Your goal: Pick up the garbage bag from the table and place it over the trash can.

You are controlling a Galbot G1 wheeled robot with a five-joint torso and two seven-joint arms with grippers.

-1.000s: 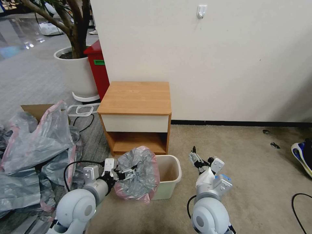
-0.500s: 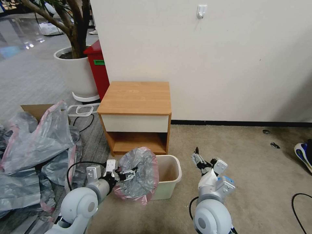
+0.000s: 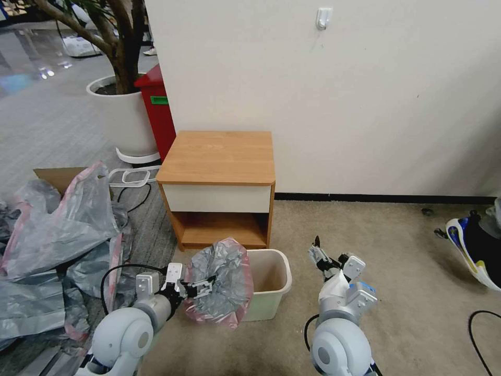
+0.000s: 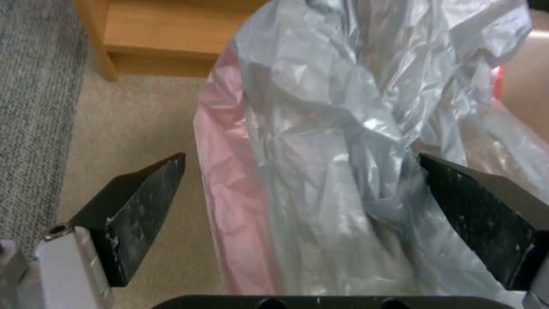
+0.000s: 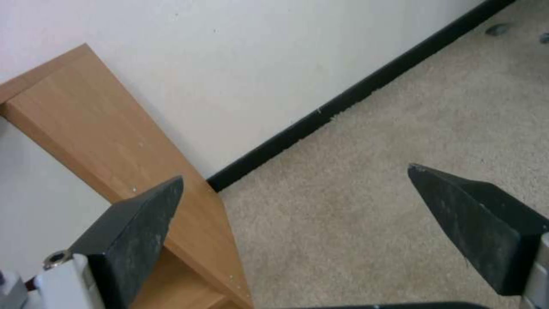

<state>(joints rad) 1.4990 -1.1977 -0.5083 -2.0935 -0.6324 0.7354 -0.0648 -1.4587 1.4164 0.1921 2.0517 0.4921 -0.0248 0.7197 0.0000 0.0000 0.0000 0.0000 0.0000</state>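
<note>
head view: left gripper (image 3: 204,288) drawn slightly back toward the robot since a second ago, garbage bag (image 3: 219,279) draped on the left rim of one trash can (image 3: 274,284) before the table (image 3: 219,156). left wrist view: fingers (image 4: 143,201) spread wide, bag between. right gripper (image 3: 319,254) parked, fingers apart.

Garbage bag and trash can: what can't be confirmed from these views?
- Head view: the garbage bag covers the left side of the trash can, so how far it sits over that rim is hidden.
- Left wrist view: left claw fingers are spread either side of the plastic; whether one touches it is unclear.
- Head view: the can's floor is hidden by its own wall.
- Right claw hangs open beside the can.
</note>
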